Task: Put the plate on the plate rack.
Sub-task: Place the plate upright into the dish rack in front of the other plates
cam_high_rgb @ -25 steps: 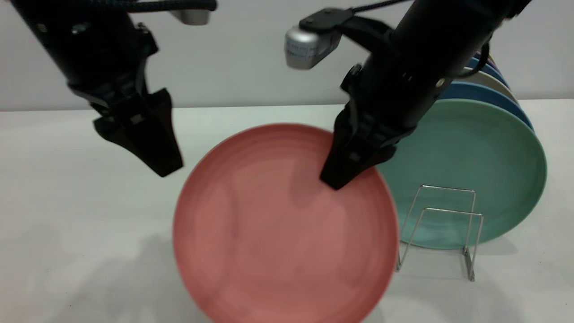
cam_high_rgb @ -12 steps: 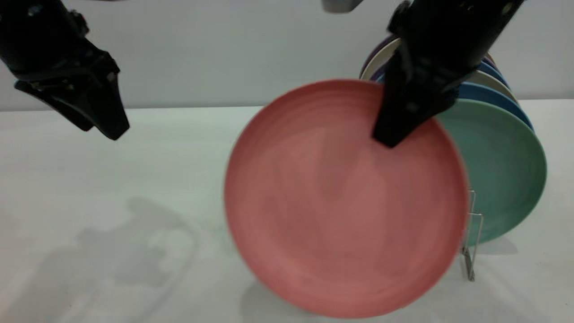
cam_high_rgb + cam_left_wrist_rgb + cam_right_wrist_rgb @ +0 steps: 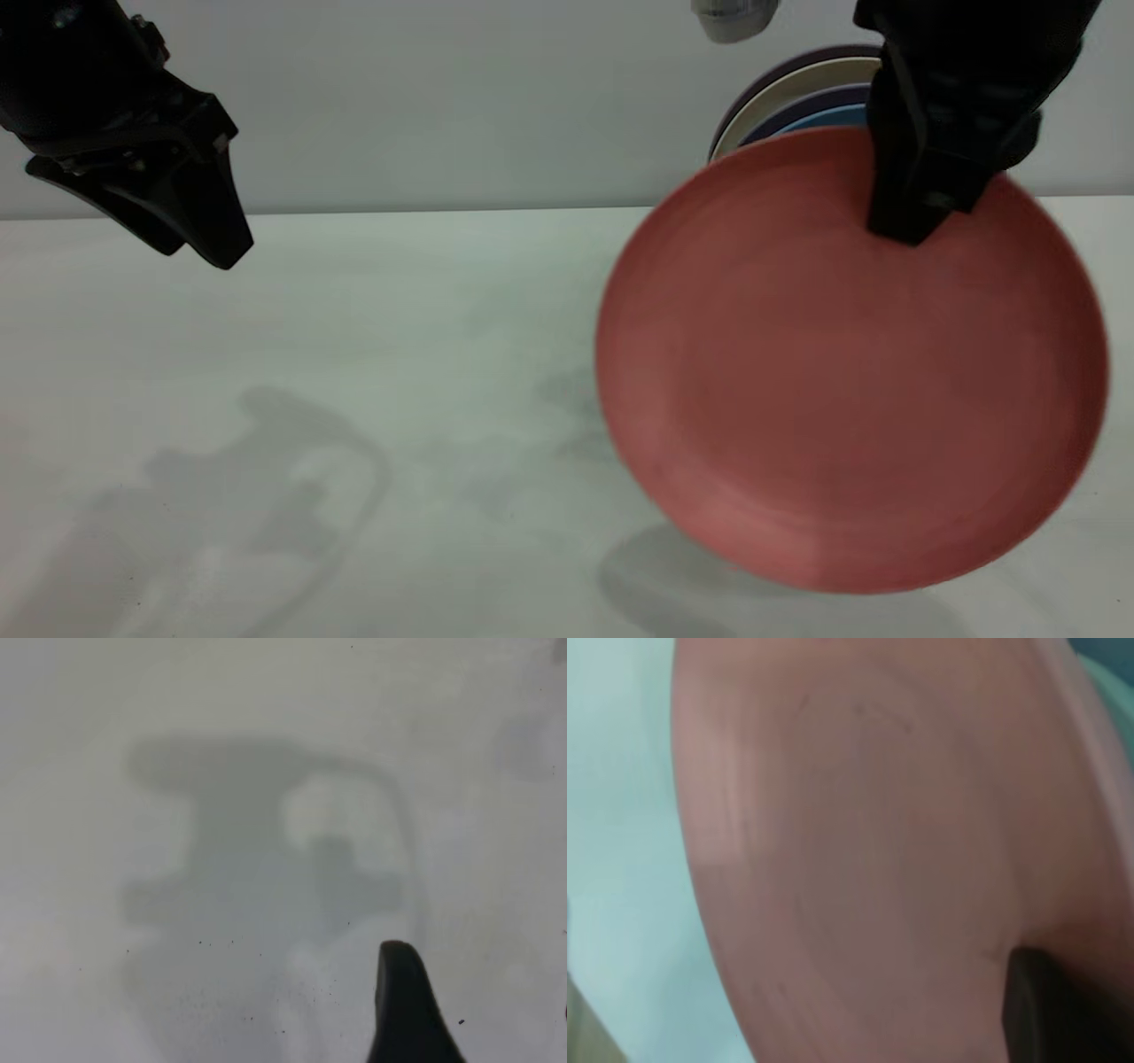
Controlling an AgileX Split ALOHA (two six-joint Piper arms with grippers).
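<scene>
The salmon-pink plate [image 3: 842, 372] hangs upright at the right, facing the exterior camera, with its shadow on the table beneath it. My right gripper [image 3: 904, 232] comes down from above and is shut on the plate's upper rim; one dark finger [image 3: 1045, 1010] lies on the plate's face [image 3: 868, 842]. The plate rack is hidden behind the plate. My left gripper [image 3: 217, 252] hangs at the far left above the table, open and holding nothing, with one fingertip [image 3: 400, 992] showing over bare table.
Behind the pink plate's top edge stand other upright plates [image 3: 797, 89] in purple, cream and blue. A teal rim [image 3: 1109, 678] shows past the pink plate in the right wrist view. The white table [image 3: 354, 372] stretches left of the plate, under arm shadows.
My right gripper has carried the pink plate up and to the right, so it now covers the teal plate and the rack. The left gripper pulled back to the left and then stayed put.
</scene>
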